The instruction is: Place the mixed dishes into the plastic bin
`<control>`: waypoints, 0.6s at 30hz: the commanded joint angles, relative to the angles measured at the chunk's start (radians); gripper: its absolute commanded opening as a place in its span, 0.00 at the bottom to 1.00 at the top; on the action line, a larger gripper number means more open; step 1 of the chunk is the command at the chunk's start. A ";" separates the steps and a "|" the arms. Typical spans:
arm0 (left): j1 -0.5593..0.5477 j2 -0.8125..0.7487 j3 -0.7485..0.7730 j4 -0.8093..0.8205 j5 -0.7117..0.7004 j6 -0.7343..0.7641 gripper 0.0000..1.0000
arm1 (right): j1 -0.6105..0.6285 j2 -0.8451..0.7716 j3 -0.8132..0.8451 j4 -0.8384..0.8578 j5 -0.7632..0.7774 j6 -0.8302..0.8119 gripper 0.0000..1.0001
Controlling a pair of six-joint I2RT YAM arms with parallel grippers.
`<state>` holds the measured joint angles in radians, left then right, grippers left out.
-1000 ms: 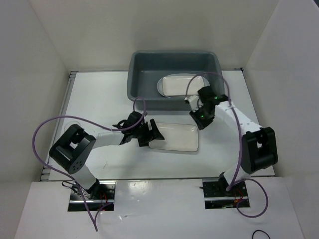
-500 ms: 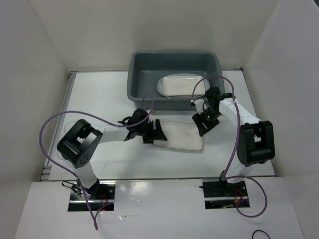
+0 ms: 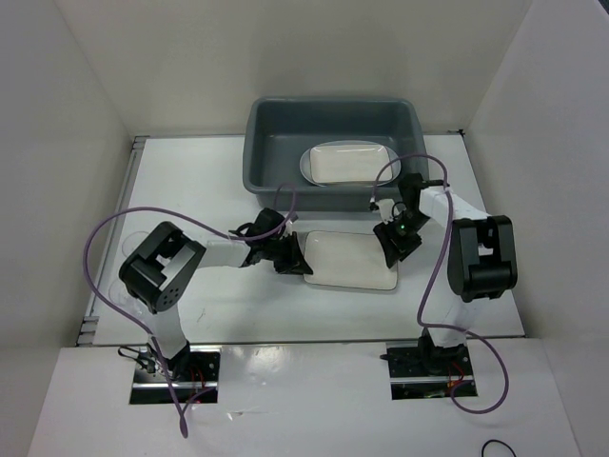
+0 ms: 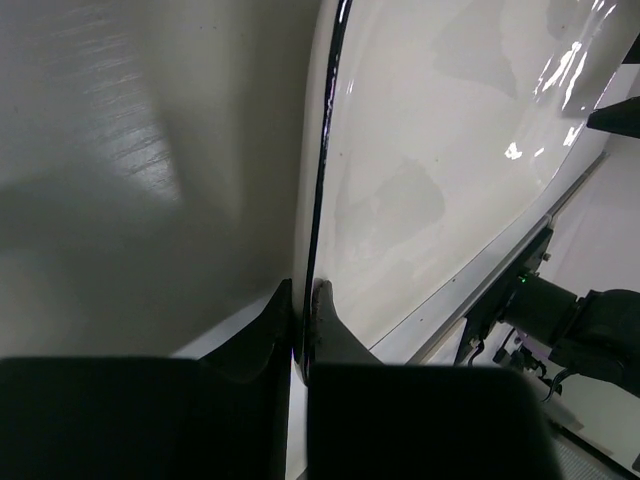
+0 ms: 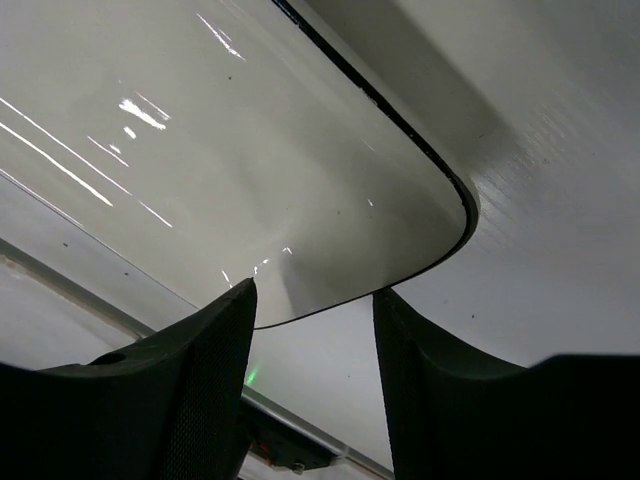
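White walls close in a white table (image 3: 190, 200), and the dark grey plastic bin (image 3: 259, 143) sits at its far side. Two stacked dishes (image 3: 347, 164) already lie inside the bin, toward its right half. A cream rounded-rectangle plate (image 3: 347, 262) lies just in front of the bin's near wall, apart from it, between the two arms.

The left gripper (image 3: 293, 259) is at the plate end that sits below the bin's left half. The left wrist view shows its fingers (image 4: 270, 325) pinched together on the thin dark rim, grasping the plate by its edge. The right gripper (image 3: 398, 244) is at the opposite end, below the bin's right corner. Its fingers (image 5: 200, 390) stand spread apart, with the plate's rounded corner showing between them, unclamped. The plate still lies on the table.

The plate is likely stiff, glazed and slippery, fairly heavy for a one-edge pinch, and breakable if dropped. A hold on the rim at both short ends would probably keep it level over the bin's wall; a single-sided grip risks tilt or slip.
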<state>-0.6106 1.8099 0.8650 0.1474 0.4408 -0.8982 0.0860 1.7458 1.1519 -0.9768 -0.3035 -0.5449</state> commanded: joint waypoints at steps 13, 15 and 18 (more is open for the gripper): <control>-0.049 -0.187 0.106 -0.291 0.047 0.079 0.00 | -0.482 -0.349 0.023 0.036 -0.216 0.016 0.44; -0.049 -0.224 0.129 -0.345 0.059 0.079 0.00 | -0.555 -0.420 -0.009 0.094 -0.217 0.077 0.44; -0.049 -0.293 0.160 -0.381 0.094 0.070 0.00 | -0.591 -0.514 -0.069 0.202 -0.119 0.178 0.51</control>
<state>-0.6563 1.6241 0.9379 -0.2256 0.4316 -0.8486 -0.5095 1.3014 1.1233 -0.8799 -0.4450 -0.4805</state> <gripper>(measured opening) 0.044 0.502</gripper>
